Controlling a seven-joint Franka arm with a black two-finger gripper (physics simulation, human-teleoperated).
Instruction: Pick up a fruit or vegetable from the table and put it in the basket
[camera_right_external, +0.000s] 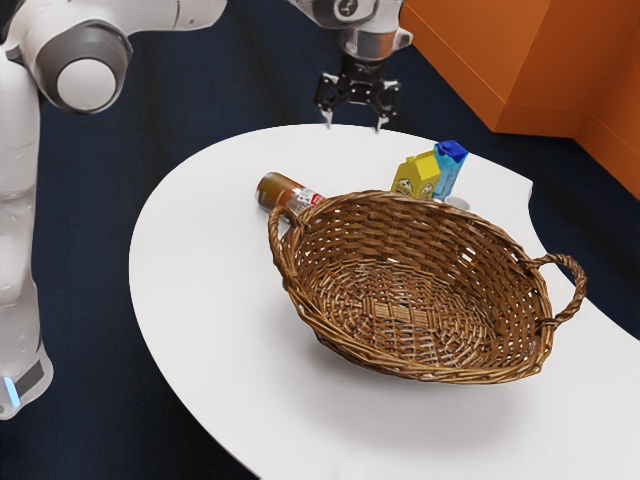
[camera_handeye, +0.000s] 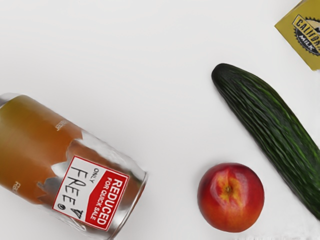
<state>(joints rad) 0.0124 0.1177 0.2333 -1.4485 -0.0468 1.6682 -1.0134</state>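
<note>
My gripper (camera_right_external: 354, 127) hangs above the table's far edge in the exterior view, behind the basket, with its two fingers spread apart and nothing between them. The brown wicker basket (camera_right_external: 415, 373) stands upright on the white table, and no items show inside it. In the wrist view a red-orange peach or nectarine (camera_handeye: 231, 197) rests on the table beside a dark green cucumber (camera_handeye: 270, 130). Both lie below my hand, apart from the gripper.
An orange-brown can (camera_right_external: 287, 192), the can (camera_handeye: 65, 165) in the wrist view, lies on its side near the basket's left handle. A yellow milk carton (camera_right_external: 416, 175) and a blue carton (camera_right_external: 450, 168) stand behind the basket, beside a small white item (camera_right_external: 458, 203).
</note>
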